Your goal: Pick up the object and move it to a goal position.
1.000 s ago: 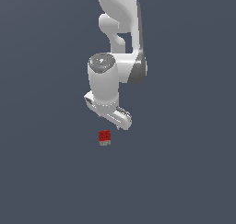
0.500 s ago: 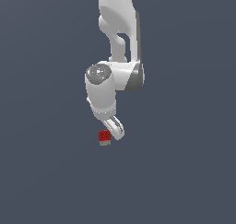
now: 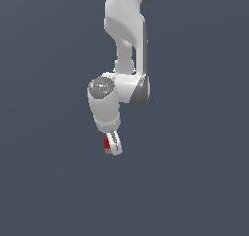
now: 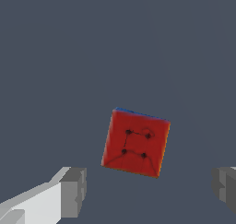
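Observation:
The object is a tiny cube with a red face and a grey-tan lower part, on the dark grey floor. In the wrist view the cube shows a red top with a thin blue edge. My white gripper is still above it, and partly covers it on the exterior view's right. In the wrist view the gripper is open: the grey pads stand wide apart with the cube between and a little beyond them, not touching it.
The flat dark grey floor spreads all around. The white arm rises above the gripper toward the top of the exterior view.
The arm has lowered and turned its wrist. The gripper has moved down closer to the cube but is still above it. The cube has not moved.

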Robot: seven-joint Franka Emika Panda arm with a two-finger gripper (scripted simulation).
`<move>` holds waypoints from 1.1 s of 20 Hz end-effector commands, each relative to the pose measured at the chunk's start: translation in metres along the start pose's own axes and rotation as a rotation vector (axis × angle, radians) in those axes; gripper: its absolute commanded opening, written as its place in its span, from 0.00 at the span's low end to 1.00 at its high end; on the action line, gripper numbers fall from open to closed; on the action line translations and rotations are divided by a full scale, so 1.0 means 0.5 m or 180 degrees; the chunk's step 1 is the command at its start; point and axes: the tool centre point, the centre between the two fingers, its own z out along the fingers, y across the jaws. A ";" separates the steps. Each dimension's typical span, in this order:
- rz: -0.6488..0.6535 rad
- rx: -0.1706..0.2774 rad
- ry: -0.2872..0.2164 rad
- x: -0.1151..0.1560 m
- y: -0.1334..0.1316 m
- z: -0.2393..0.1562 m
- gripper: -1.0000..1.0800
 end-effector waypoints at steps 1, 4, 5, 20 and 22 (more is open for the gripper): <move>0.0207 -0.0005 0.0005 0.006 -0.002 0.010 0.96; 0.0401 -0.0011 0.0011 0.011 -0.004 0.020 0.96; 0.0456 -0.0012 0.0013 0.012 -0.004 0.023 0.96; 0.0729 -0.0020 0.0023 0.019 -0.006 0.044 0.96; 0.0731 -0.0020 0.0023 0.019 -0.006 0.057 0.96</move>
